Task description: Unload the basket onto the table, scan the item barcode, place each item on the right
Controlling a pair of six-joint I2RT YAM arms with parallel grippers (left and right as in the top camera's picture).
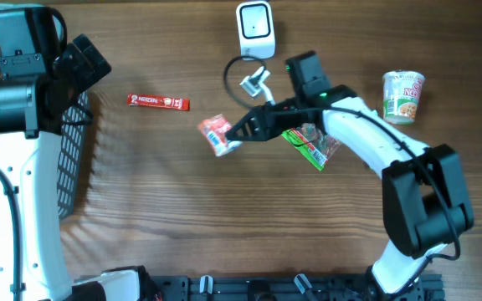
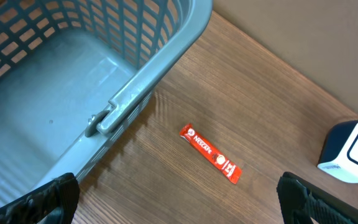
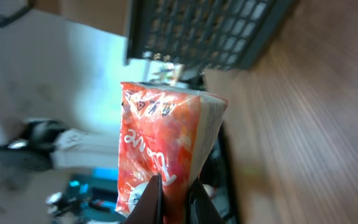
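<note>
Pinching the red-and-white packet [image 1: 215, 134] by one end, our right gripper [image 1: 239, 134] sits near the middle of the tabletop [image 1: 224, 226], its fingers closed tight on the wrapper. From our right wrist camera the packet [image 3: 165, 134] runs straight out from between the fingers [image 3: 151, 202], so its long axis follows the gripper's own line. From overhead that line points toward the left edge of the tabletop, slanted a little toward the near edge. Printed lettering faces the wrist camera; we cannot make out a barcode on the side we see. We cannot tell whether the packet's free end touches the wood.

The white scanner [image 1: 255, 29] stands at the far edge, well apart from the packet. A green packet [image 1: 310, 145] lies under our right arm, and a noodle cup [image 1: 403, 95] stands upright toward the right edge. A red Nescafé stick [image 1: 158, 102] lies flat between the packet and the grey basket [image 1: 72, 159] at the left edge, its long axis across the tabletop.

Our left gripper [image 2: 176, 190] hangs over the basket's rim [image 2: 135, 93] with its jaws spread wide, holding nothing.
</note>
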